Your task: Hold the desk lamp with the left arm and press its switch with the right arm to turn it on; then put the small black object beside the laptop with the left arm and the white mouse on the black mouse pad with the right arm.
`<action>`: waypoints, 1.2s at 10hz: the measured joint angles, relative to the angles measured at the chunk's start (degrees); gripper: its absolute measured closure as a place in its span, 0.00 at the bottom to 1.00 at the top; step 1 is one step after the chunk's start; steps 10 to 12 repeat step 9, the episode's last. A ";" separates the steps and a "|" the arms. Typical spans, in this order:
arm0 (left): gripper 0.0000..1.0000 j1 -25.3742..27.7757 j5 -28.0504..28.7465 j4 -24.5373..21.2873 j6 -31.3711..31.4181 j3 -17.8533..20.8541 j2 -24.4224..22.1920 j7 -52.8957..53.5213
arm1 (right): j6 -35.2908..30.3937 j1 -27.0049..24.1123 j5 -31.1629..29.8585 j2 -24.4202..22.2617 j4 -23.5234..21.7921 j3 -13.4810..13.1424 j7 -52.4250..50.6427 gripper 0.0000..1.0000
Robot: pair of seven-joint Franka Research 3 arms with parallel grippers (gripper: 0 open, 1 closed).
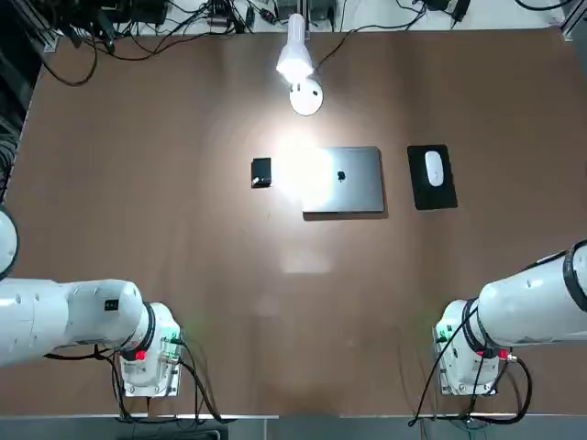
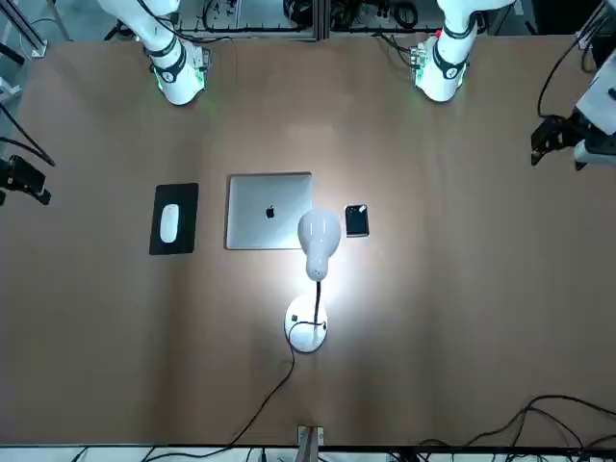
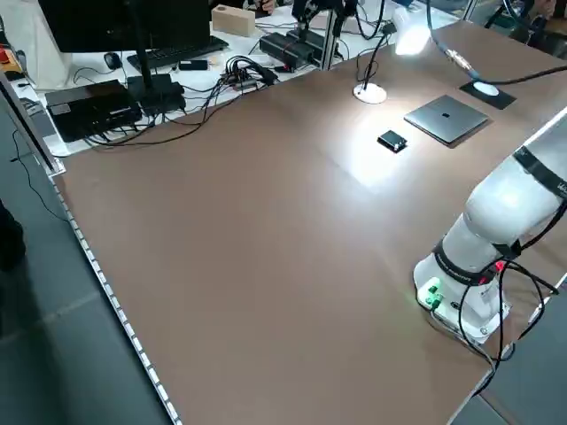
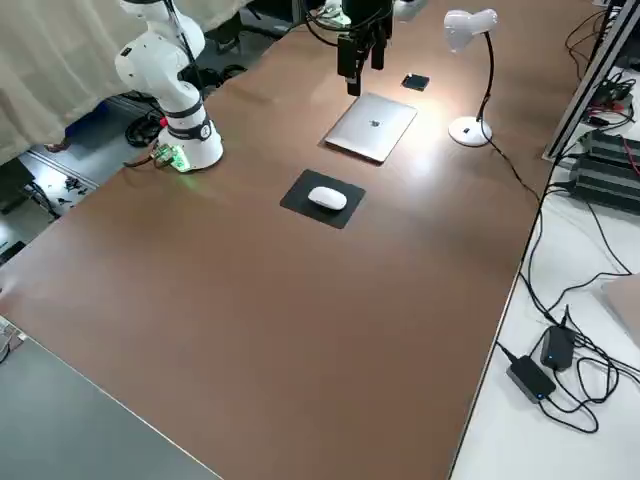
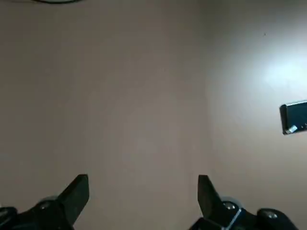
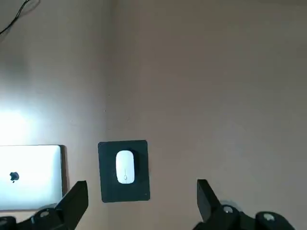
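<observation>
Evidently finished: desk lamp (image 1: 296,62) lit, small black object (image 1: 261,172) beside the laptop (image 1: 344,180), white mouse (image 1: 434,168) on its black mouse pad (image 1: 431,177); left gripper (image 5: 143,201) and right gripper (image 6: 142,203) hang spread, empty, best parked clear.

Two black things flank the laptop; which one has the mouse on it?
The black mouse pad, the larger flat rectangle on the robot's right of the laptop, carries the white mouse. The small black object on the other side carries nothing.

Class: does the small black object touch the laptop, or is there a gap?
Apart. The top view shows bare table between the small black object and the laptop.
</observation>
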 joint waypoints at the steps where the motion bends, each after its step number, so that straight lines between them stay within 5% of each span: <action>1: 0.00 -0.71 -0.01 7.34 -4.74 -0.14 3.41 -0.27 | -0.06 -0.08 0.00 -0.02 0.50 0.00 0.00 0.00; 3: 0.00 -1.10 -2.32 15.50 -8.21 -0.17 8.97 -5.58 | -0.11 0.02 -0.26 -0.02 0.89 0.47 0.00 0.00; 12: 0.01 -0.94 -3.07 16.04 -8.35 -0.76 10.52 -12.47 | -0.38 -1.88 -0.99 -0.02 0.89 0.13 0.02 0.00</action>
